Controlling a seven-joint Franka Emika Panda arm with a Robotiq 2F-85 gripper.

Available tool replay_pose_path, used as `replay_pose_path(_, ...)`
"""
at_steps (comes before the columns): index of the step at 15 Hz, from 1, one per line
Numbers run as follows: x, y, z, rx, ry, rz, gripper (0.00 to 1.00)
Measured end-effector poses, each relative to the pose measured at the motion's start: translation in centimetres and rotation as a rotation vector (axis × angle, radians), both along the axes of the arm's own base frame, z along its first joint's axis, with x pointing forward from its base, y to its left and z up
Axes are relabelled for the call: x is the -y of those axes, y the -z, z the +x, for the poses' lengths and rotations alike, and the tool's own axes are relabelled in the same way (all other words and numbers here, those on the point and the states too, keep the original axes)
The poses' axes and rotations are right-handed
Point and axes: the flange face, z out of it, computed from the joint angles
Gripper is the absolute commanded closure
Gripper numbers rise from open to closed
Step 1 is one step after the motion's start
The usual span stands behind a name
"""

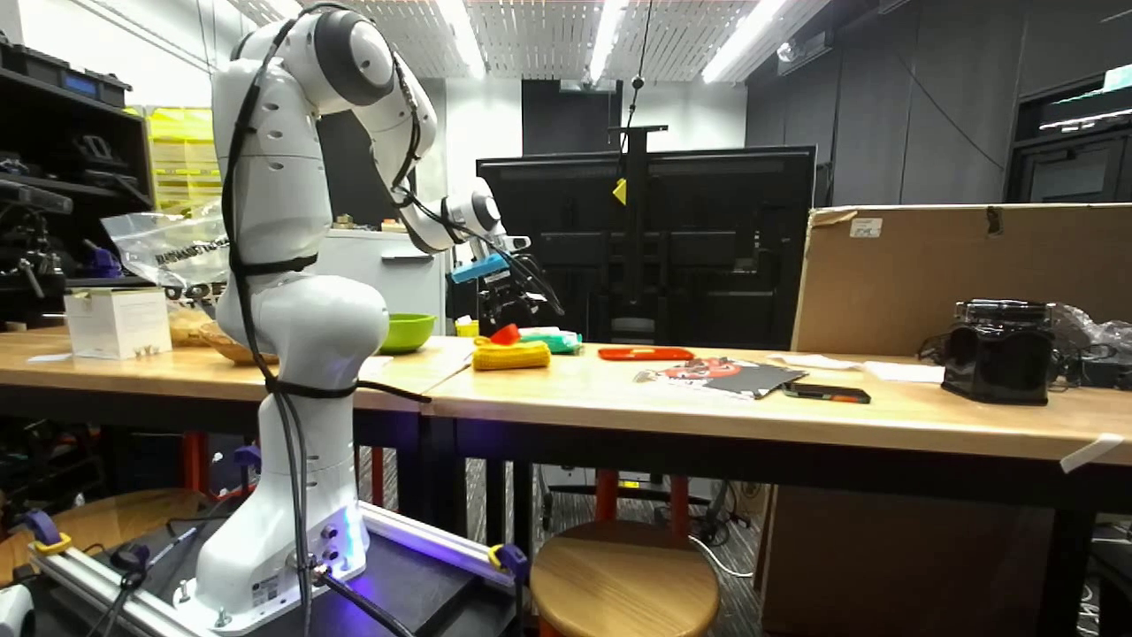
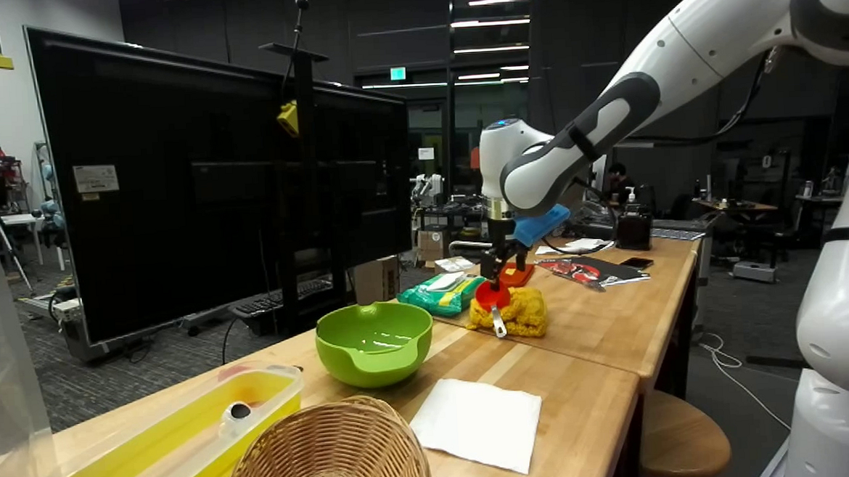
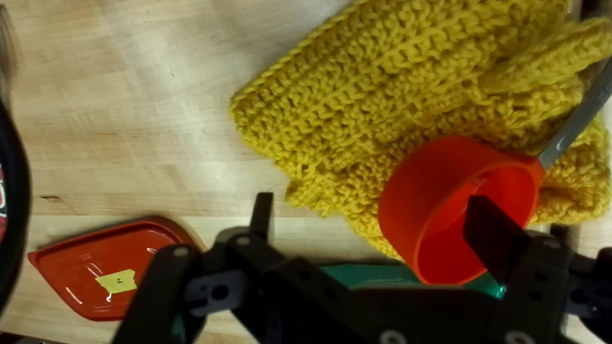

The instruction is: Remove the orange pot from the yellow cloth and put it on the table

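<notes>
The orange pot point(image 3: 416, 205) is a small red-orange cup tilted on its side, its grey handle point(image 3: 573, 126) running over the cloth. It also shows in both exterior views point(image 1: 505, 335) point(image 2: 491, 295). It rests on the crumpled knitted yellow cloth point(image 3: 354, 105), seen in both exterior views point(image 1: 511, 356) point(image 2: 528, 311). The cloth lies on the light wood table point(image 1: 566, 402) point(image 2: 590, 339). My gripper point(image 3: 370, 200) is open just above. In the wrist view one finger overlaps the pot's mouth and the other is beyond its outer wall. Whether a finger touches the pot cannot be told.
A green packet point(image 2: 445, 292) lies beside the cloth, and a red lid point(image 3: 95, 272) is near it. A lime-green bowl point(image 2: 375, 343), white napkin point(image 2: 478, 425), wicker basket point(image 2: 327, 454) and yellow-lined tray point(image 2: 181, 440) stand nearby. A large black screen point(image 2: 197, 192) is behind.
</notes>
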Motion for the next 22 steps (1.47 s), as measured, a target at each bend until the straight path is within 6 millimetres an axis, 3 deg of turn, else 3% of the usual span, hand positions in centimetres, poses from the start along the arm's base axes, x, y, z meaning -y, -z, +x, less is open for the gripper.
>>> replay_pose_path(3, 0.3, 0.9, 0.4, -0.013, 0.013, 0.003, 0.34)
replay_pose_path(10, 1.0, 1.4, 1.3, -0.021, 0.029, 0.006, 0.89)
replay_pose_path(12, 1.1, 1.3, 1.4, -0.018, 0.032, 0.006, 0.99)
replay_pose_path(22, 2.7, 0.4, 1.7, -0.031, 0.083, 0.024, 0.99)
